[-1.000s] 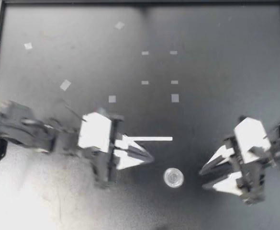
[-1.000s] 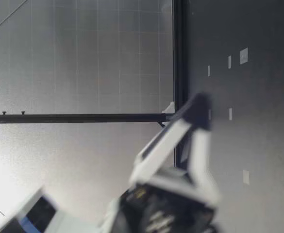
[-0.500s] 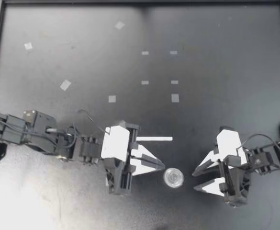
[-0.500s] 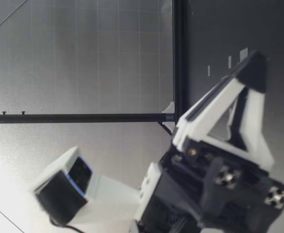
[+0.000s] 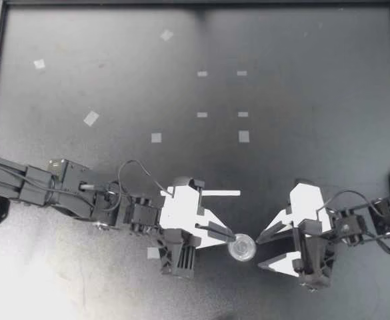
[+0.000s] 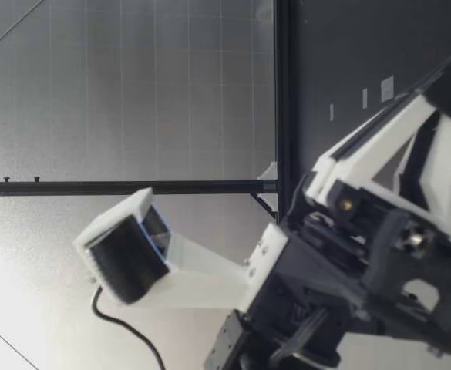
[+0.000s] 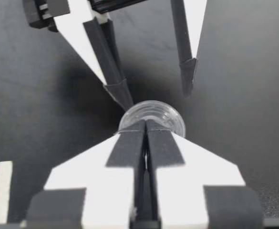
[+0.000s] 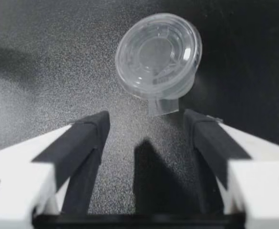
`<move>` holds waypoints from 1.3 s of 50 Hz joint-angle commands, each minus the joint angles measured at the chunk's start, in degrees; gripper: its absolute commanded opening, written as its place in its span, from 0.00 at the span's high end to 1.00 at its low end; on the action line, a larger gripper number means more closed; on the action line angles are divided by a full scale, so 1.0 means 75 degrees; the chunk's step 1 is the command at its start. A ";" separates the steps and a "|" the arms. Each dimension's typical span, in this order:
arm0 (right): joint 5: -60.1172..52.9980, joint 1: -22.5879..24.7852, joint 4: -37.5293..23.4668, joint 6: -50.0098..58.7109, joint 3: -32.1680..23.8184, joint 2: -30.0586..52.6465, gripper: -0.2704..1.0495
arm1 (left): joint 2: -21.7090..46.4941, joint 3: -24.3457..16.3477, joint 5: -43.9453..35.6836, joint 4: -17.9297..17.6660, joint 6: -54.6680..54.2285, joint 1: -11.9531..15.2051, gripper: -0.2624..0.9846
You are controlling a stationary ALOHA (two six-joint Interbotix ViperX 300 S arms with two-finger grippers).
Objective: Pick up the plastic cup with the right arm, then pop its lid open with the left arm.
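Left gripper (image 5: pixel 228 235) is closed, tips against the round clear plastic cup (image 5: pixel 241 247). Right gripper (image 5: pixel 261 251) sits wide open just right of it.

White strip (image 5: pixel 225 193) and tape squares (image 5: pixel 244 137) on black table (image 5: pixel 315 80)

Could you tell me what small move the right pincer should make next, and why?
Probably ease my right pincer forward until its open fingers straddle the clear cup: it sits just ahead of the fingertips, not between them, while my shut left pincer backs the opposite side.
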 commanded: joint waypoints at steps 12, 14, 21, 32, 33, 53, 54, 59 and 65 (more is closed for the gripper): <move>-0.0082 -0.0141 0.0012 -0.0035 -0.0258 0.0117 0.31 | 0.0082 -0.0246 0.0000 0.0012 0.0012 -0.0059 0.77; -0.0070 -0.0164 0.0012 -0.0035 -0.0258 0.0117 0.31 | 0.0117 -0.0246 -0.0023 0.0012 0.0023 -0.0059 0.77; -0.0082 -0.0234 0.0012 -0.0047 -0.0270 0.0129 0.31 | 0.0141 -0.0258 -0.0035 0.0012 0.0035 -0.0059 0.77; -0.0082 -0.0258 0.0012 -0.0223 -0.0434 0.0176 0.31 | 0.0141 -0.0270 -0.0035 0.0023 0.0187 -0.0059 0.77; -0.0082 -0.0258 0.0012 -0.0246 -0.0434 0.0187 0.31 | 0.0141 -0.0281 -0.0035 0.0012 0.0211 -0.0059 0.77; -0.0082 -0.0258 -0.0012 -0.0281 -0.0668 0.0527 0.31 | 0.0270 -0.0352 -0.0035 0.0012 0.0223 -0.0059 0.77; -0.0082 -0.0258 -0.0012 -0.0281 -0.0668 0.0527 0.31 | 0.0281 -0.0352 -0.0047 0.0023 0.0223 -0.0059 0.77; -0.0082 -0.0258 -0.0023 -0.0281 -0.0668 0.0516 0.31 | 0.0328 -0.0352 -0.0035 0.0012 0.0223 -0.0059 0.77; -0.0082 -0.0258 -0.0035 -0.0281 -0.0668 0.0504 0.31 | 0.0387 -0.0340 -0.0035 0.0012 0.0223 -0.0059 0.77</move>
